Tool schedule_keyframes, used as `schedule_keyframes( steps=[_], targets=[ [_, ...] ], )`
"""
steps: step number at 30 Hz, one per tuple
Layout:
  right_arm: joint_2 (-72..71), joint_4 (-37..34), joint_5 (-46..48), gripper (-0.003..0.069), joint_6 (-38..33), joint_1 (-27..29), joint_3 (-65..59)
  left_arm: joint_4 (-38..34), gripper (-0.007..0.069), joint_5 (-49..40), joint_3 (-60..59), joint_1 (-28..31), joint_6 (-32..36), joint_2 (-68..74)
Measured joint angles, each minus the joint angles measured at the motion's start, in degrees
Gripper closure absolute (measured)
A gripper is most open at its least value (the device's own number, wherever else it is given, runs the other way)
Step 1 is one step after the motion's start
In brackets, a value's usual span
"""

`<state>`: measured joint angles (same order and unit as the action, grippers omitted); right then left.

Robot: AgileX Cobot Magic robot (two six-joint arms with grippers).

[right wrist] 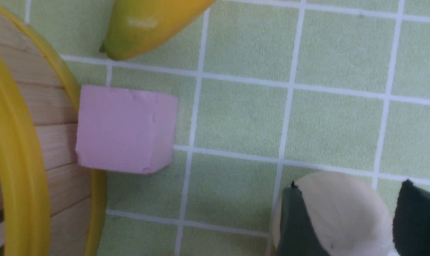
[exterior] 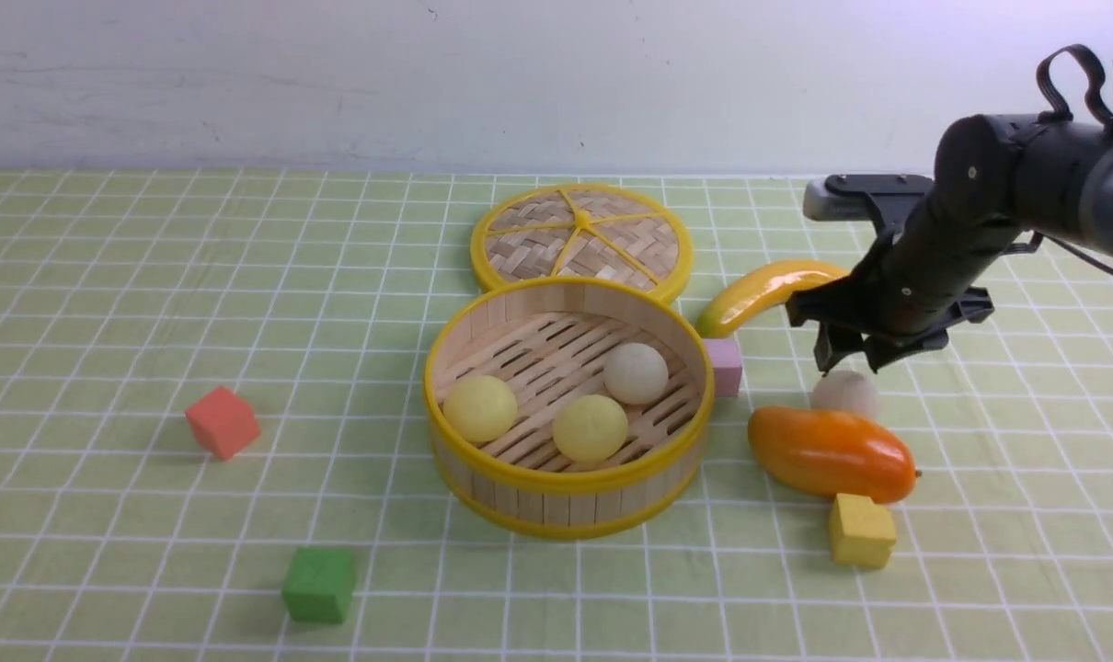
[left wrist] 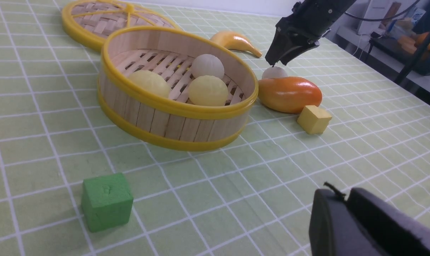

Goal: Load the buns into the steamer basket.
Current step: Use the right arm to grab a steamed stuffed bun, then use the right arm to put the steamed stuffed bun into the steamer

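Note:
The steamer basket point(exterior: 566, 480) stands mid-table and holds two pale yellow buns point(exterior: 480, 408) point(exterior: 590, 428) and one off-white bun point(exterior: 636, 373). The fourth bun point(exterior: 846, 393), off-white, lies on the cloth just behind the mango. My right gripper point(exterior: 846, 360) hangs open right above it. In the right wrist view the two fingertips point(right wrist: 293, 220) straddle this bun point(right wrist: 343, 213), with a gap on one side. My left gripper point(left wrist: 343, 199) is shut and empty, well above the cloth in front of the basket point(left wrist: 172, 110), and is out of the front view.
The orange mango point(exterior: 831, 454) lies against the loose bun, with a yellow cube point(exterior: 860, 530) in front of it. A banana point(exterior: 768, 290) and a pink cube point(exterior: 726, 366) sit right of the basket. The woven lid point(exterior: 581, 241) is behind it. A red cube point(exterior: 223, 422) and a green cube point(exterior: 318, 584) lie to the left.

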<state>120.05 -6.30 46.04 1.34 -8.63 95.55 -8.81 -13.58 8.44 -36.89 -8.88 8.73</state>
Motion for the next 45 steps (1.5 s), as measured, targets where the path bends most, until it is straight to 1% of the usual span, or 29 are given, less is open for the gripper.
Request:
schedule_keyframes(
  steps=[5,7,9,10,15,17,19,23,25,26,27,28,29,31,32,36,40,43,44,45],
  targets=[
    [1.45,0.0,-0.04,0.0313,0.0,0.0,0.0,0.0,0.0567,0.0,0.0,0.0,0.0,0.0],
    [1.9,0.0,-0.04,0.0345,0.0,0.0,0.0,0.0,0.0564,0.0,0.0,0.0,0.0,0.0],
    [1.9,0.0,-0.09,0.0394,0.0,0.0,0.0,0.0,0.0561,0.0,0.0,0.0,0.0,0.0],
    [1.9,0.0,-0.09,0.0405,-0.06,0.0,0.0,0.0,0.056,0.0,0.0,0.0,0.0,0.0],
    [1.66,0.02,1.3,0.0573,-2.34,0.0,0.0,0.0,0.0557,0.0,0.0,0.0,0.0,0.0],
    [1.22,0.02,1.85,0.0626,-2.85,0.0,0.0,0.0,0.0557,0.0,0.0,0.0,0.0,0.0],
    [-0.09,-0.43,2.6,0.0645,-3.49,0.0,0.0,0.0,0.0554,0.0,0.0,0.0,0.0,0.0],
    [-4.96,-3.61,2.66,0.0645,-5.96,-1.21,0.0,0.0,0.0551,0.0,0.0,0.0,0.0,0.0],
    [-6.96,-7.13,1.58,0.0645,-8.67,-3.33,0.27,0.0,0.055,0.0,0.0,0.0,0.0,0.0],
    [-7.12,-7.53,1.43,0.0644,-9.0,-3.59,0.34,0.0,0.055,0.0,0.0,0.0,0.0,0.0],
    [-7.79,-10.85,-0.29,0.0641,-11.76,-6.06,1.09,0.0,0.055,0.0,0.0,0.0,0.0,0.0],
    [-7.84,-11.27,-0.55,0.0641,-12.06,-6.39,1.19,0.0,0.055,0.0,0.0,0.0,0.0,0.0],
    [-7.57,-13.77,-2.73,0.0641,-14.05,-9.1,2.06,0.0,0.055,0.0,0.0,0.0,0.0,0.0],
    [-6.48,-16.25,-5.98,0.064,-16.05,-11.99,3.12,0.0,0.055,0.0,0.0,0.0,0.0,0.0],
    [-5.16,-16.85,-8.09,0.0639,-16.75,-13.7,3.86,0.0,0.055,0.0,0.0,0.0,0.0,0.0],
    [-0.31,-17.59,-14.68,0.0636,-17.4,-17.48,5.73,0.0,0.055,0.0,0.0,0.0,0.0,0.0],
    [3.38,-17.59,-18.09,0.0621,-17.4,-18.96,6.33,0.0,0.055,0.0,0.0,0.0,0.0,0.0],
    [6.04,-17.66,-19.79,0.0573,-17.4,-19.84,6.33,0.0,0.055,0.0,0.0,0.0,0.0,0.0],
    [6.74,-17.66,-20.21,0.0546,-17.4,-19.98,6.33,0.0,0.055,0.0,0.0,0.0,0.0,0.0],
    [7.32,-17.66,-20.68,0.0503,-17.4,-20.1,6.37,0.0,0.055,0.0,0.0,0.0,0.0,0.0]
  ],
)
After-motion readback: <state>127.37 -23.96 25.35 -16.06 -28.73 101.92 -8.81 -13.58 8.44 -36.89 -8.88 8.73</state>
